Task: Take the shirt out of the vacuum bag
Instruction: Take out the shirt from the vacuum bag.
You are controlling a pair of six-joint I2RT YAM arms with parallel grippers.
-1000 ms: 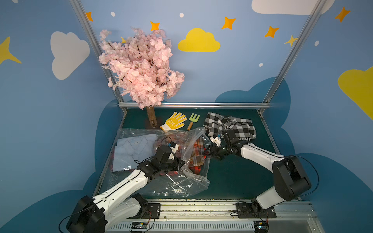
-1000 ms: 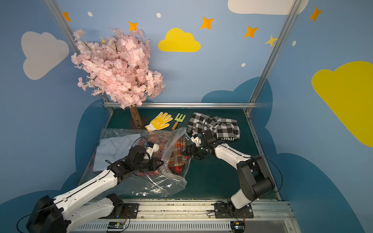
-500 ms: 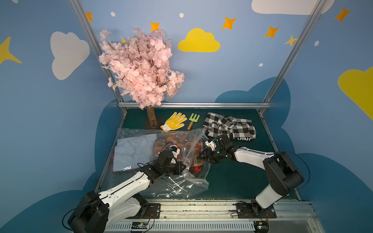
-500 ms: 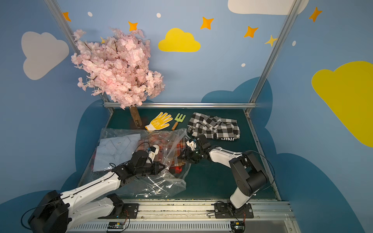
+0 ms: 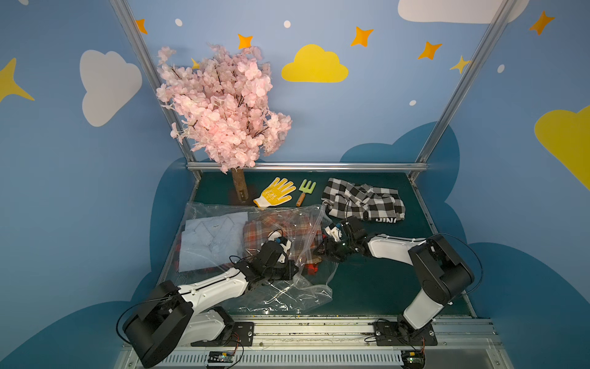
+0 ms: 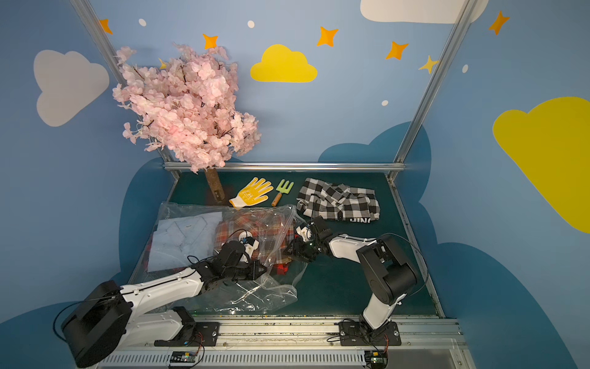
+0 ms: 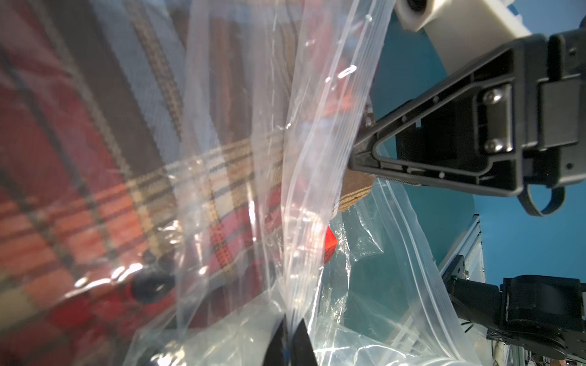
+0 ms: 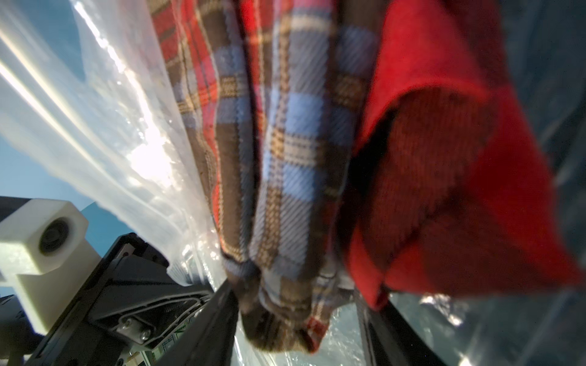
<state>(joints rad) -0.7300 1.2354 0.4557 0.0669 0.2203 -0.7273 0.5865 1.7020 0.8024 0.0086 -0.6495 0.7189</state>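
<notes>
Left gripper is pinched tight on the big clear crinkly plastic vacuum bag, which lies just in front of the pink blossom tree. Right gripper, jaws half apart, is clamping the bunched red plaid flannel shirt at the bag's mouth.

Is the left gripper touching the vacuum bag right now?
Touching. In the left wrist view the left gripper is shut on a fold of the vacuum bag; the clear film runs out from between its tips.
</notes>
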